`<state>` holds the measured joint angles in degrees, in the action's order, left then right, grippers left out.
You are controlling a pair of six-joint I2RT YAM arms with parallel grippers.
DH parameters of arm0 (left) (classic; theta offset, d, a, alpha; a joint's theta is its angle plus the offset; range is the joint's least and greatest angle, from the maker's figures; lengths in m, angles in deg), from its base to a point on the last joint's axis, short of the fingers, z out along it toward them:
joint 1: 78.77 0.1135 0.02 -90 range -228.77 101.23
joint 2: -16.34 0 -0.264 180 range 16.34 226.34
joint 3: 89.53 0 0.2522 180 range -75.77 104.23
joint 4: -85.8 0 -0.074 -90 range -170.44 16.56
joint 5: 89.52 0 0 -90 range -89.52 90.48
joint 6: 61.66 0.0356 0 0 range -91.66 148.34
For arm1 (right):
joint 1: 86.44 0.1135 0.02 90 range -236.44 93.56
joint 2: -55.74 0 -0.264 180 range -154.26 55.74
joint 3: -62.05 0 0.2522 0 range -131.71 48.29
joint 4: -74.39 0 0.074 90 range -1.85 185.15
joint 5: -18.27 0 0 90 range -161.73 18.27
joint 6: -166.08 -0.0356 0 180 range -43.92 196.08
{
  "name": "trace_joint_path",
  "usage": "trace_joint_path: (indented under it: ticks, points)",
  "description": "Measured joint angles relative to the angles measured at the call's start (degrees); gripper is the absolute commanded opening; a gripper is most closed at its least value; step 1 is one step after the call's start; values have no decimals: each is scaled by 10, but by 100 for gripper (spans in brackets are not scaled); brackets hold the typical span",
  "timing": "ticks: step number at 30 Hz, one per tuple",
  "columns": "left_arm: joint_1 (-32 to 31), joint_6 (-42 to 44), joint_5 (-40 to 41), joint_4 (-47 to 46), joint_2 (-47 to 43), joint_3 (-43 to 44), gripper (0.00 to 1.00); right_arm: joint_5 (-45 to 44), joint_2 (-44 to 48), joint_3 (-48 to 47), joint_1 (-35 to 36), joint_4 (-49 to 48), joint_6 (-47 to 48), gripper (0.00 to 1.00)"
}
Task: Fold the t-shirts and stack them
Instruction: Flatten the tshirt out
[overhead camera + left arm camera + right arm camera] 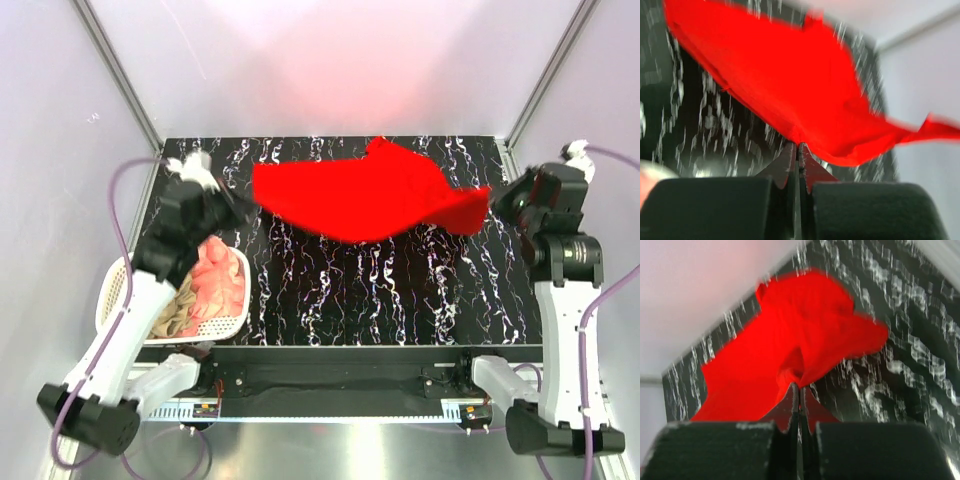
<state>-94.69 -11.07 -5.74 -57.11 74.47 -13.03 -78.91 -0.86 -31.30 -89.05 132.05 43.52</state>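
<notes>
A red t-shirt (360, 200) hangs stretched above the black marbled table (380, 300), held at both ends. My left gripper (243, 205) is shut on its left edge; in the left wrist view the cloth (790, 85) spreads away from my shut gripper (798, 146). My right gripper (497, 200) is shut on the shirt's right end; in the right wrist view the cloth (790, 350) bunches at my shut gripper (800, 386). More t-shirts, pink and beige (215, 285), lie in a white basket (112, 290) at the left.
The white basket stands at the table's left edge under my left arm. Grey enclosure walls stand close on the left, right and back. The table's front rail (340, 375) runs between the arm bases.
</notes>
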Motion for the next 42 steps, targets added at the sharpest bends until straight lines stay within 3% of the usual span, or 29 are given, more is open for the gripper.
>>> trace_joint_path:
  ticks: [3,8,12,17,18,20,21,23,25,30,36,42]
  points:
    - [-57,18,10,39,-55,-73,0,58,26,28,1,85,-8,0]
    - [-177,21,34,90,-115,-188,0,183,92,167,16,225,-26,0]
    - [-285,20,61,126,-84,-216,0,261,125,279,30,302,-18,0]
    - [-421,21,87,132,23,-207,0,311,103,317,48,330,30,3]
    - [-437,21,89,132,47,-203,10,315,85,316,60,333,38,8]
    - [-456,24,89,129,82,-197,29,318,44,306,76,337,47,33]
    - [-461,25,89,130,93,-194,51,318,22,296,82,339,50,46]
    - [-463,30,96,138,102,-181,66,316,-26,273,84,338,54,76]
    - [-463,35,111,156,107,-146,76,306,-65,235,85,337,57,82]
    - [-450,61,143,188,126,-1,80,262,-191,55,86,324,58,83]
    - [-334,98,142,203,171,136,77,184,-477,-243,86,259,73,83]
    - [-245,123,142,215,322,230,76,75,-789,-586,83,249,103,84]
